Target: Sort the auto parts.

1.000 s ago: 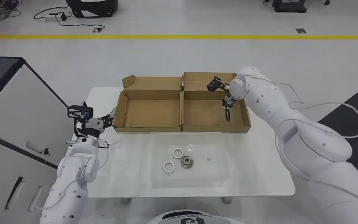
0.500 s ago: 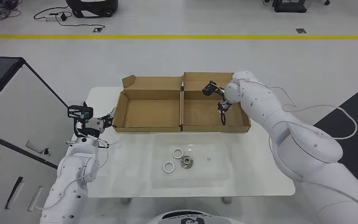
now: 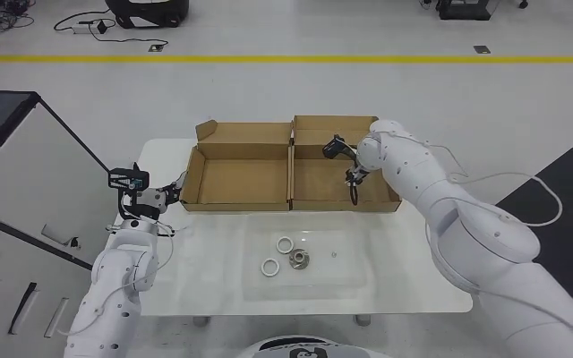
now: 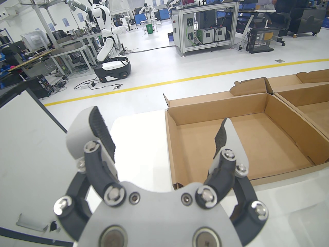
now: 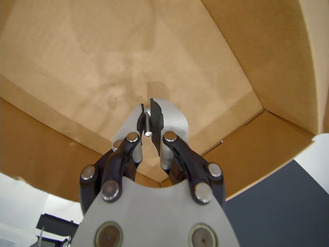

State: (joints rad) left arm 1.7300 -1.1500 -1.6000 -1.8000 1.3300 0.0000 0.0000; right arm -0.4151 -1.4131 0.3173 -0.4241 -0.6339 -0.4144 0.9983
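Note:
My right gripper is shut on a small threaded metal bolt and hangs low inside the right cardboard box, near the middle of its floor; the same gripper appears from above. My left gripper is open and holds nothing, just off the left box's outer corner at the table's left side. On the table in front of the boxes lie two white rings, a grey flanged metal part and a tiny part.
The two open cardboard boxes stand side by side at the back of the white table. The loose parts lie on a clear sheet. A white panel stands to the left of the table.
My right gripper has moved leftward and down into the right box with the bolt. The left arm has kept still.

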